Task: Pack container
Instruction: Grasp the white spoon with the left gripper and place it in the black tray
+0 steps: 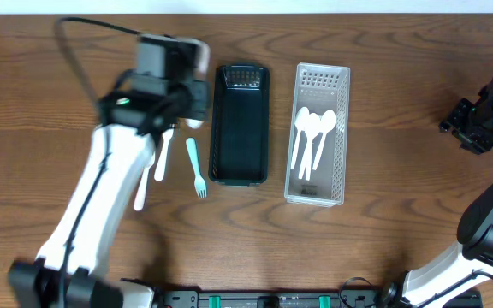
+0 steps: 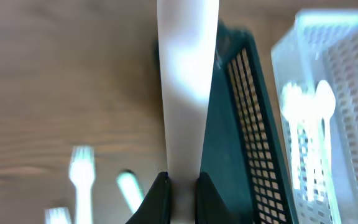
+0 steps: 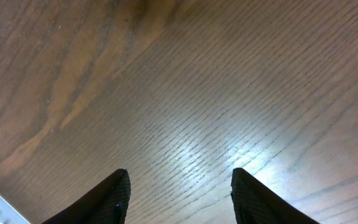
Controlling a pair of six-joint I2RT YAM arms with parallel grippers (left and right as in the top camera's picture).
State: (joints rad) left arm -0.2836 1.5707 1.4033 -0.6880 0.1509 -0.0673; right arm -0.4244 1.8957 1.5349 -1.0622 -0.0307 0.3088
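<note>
From above, the left gripper (image 1: 190, 104) hangs just left of the black tray (image 1: 242, 128), near its top end. The black tray has nothing in it. Just beside it on the right is the clear tray (image 1: 342, 137), and three white spoons (image 1: 309, 137) lie inside that one. A blue fork (image 1: 196, 168) lies on the brown table (image 1: 400, 68), to the left of the black tray. The right gripper (image 1: 472, 126) is far off at the right edge, well apart from both trays. In the left wrist view, the left gripper (image 2: 180, 190) is closed tight on a long white handle (image 2: 188, 62), which sticks straight up the picture. The black tray (image 2: 244, 130) is just to its right, and the clear tray (image 2: 353, 81) is past that. A white fork (image 2: 81, 169) lies on the table, blurry. In the right wrist view, the right gripper (image 3: 182, 193) has its fingers (image 3: 114, 196) wide apart, with only bare table under them.
</note>
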